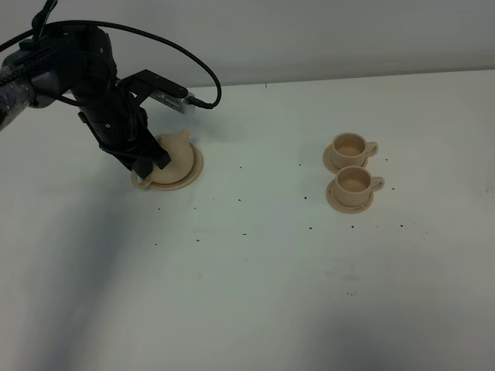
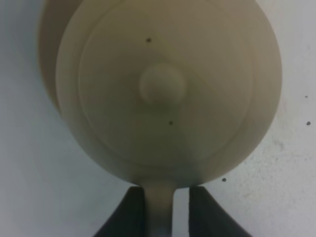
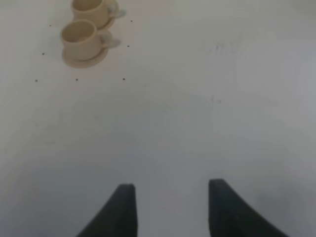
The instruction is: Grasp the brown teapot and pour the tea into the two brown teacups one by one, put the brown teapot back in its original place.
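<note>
Brown teapot [image 1: 176, 153]: sitting upright on its round tan saucer [image 1: 191, 175], at the left of the white table [image 1: 263, 294], well apart from the cups. In the left wrist view the brown teapot [image 2: 165, 89] is filling the frame from above, with the lid knob [image 2: 162, 83] at centre and the loop handle [image 2: 158, 197] pointing toward the camera.

Left gripper [image 1: 151, 164]: reaching down over the teapot's handle side. Its fingers are straddling the handle, with the left gripper [image 2: 160, 217] spread. One finger [image 2: 132, 212] is lying against the handle while a strip of table is showing between the handle and the other.

Right gripper [image 3: 170, 207]: hanging above bare table, its jaws standing wide apart with nothing between them; the exterior view is not showing it.

Two brown teacups: far teacup [image 1: 349, 144] and near teacup [image 1: 354, 182], each resting on its own saucer, standing just beside one another at the right of the table, handles pointing right. The right wrist view is showing both, far teacup [image 3: 91, 7] and near teacup [image 3: 79, 35].

Dark specks [image 1: 245, 233]: lying scattered across the table.
</note>
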Controlling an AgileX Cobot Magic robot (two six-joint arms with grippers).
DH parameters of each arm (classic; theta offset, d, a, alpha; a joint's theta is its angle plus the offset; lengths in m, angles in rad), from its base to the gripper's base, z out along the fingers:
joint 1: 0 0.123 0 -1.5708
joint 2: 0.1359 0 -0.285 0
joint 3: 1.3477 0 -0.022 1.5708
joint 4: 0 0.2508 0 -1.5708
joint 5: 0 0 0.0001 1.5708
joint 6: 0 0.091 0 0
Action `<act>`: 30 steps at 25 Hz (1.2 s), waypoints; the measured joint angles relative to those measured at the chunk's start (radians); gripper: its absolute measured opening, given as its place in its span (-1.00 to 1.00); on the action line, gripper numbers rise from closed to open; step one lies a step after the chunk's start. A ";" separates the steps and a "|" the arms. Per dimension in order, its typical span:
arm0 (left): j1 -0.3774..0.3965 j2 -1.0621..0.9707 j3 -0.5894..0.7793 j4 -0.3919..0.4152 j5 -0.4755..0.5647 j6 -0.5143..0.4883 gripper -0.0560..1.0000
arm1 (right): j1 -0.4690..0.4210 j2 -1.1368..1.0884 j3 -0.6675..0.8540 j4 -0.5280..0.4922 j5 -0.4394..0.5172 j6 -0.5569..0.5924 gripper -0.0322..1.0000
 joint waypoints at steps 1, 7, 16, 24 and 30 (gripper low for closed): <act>0.000 0.000 0.000 0.000 0.000 0.000 -0.45 | 0.000 0.000 0.000 0.000 0.000 0.000 -0.26; 0.000 0.000 0.000 0.000 0.000 -0.004 -0.64 | 0.000 0.000 0.000 0.000 0.000 0.000 -0.26; 0.000 0.000 0.000 0.002 -0.024 -0.004 -0.66 | 0.000 0.000 0.000 0.000 0.000 0.000 -0.26; -0.001 0.000 0.000 -0.004 -0.102 -0.004 -0.66 | 0.000 0.000 0.000 0.000 0.000 0.000 -0.26; -0.001 -0.018 0.000 -0.006 -0.129 -0.004 -0.66 | 0.000 0.000 0.000 0.000 0.000 0.000 -0.26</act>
